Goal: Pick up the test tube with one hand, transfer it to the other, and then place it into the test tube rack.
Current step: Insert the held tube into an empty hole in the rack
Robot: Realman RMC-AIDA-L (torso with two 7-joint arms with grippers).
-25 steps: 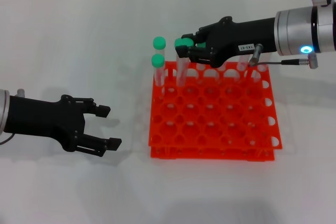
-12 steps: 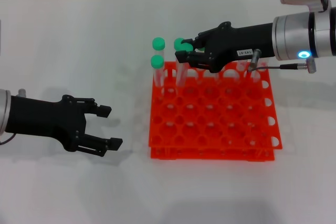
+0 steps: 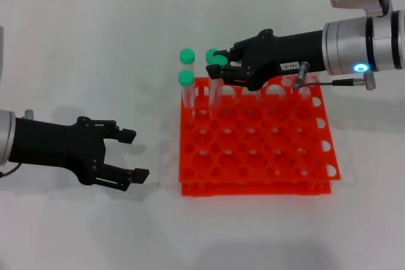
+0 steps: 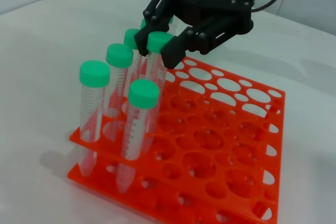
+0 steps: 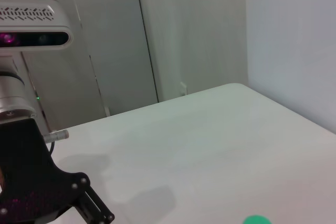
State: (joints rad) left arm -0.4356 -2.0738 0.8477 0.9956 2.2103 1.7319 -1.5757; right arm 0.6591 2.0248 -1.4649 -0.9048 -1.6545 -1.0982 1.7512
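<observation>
The test tube [image 3: 219,62] [image 4: 158,43], clear with a green cap, stands upright over the back row of the orange-red test tube rack [image 3: 259,185] [image 4: 157,176]. Its lower end is down among the holes. My right gripper [image 3: 223,69] [image 4: 157,48], the one with the white sticker, reaches in from the right. It is shut on the tube just under the cap. My left gripper [image 3: 131,154] rests low over the table to the left of the rack, open with nothing between its fingers.
Three more green-capped tubes [image 3: 185,79] [image 4: 94,74] stand in the rack's back left corner, close beside the held one. Apart from at least one more in the back row behind the right gripper, the rest of the rack's holes show no tubes. A grey cable plug [image 3: 364,81] hangs off the right wrist above the rack's back right corner.
My right gripper has moved slightly left and lower with the tube, bringing it closer to the neighbouring tubes. The left gripper has barely shifted.
</observation>
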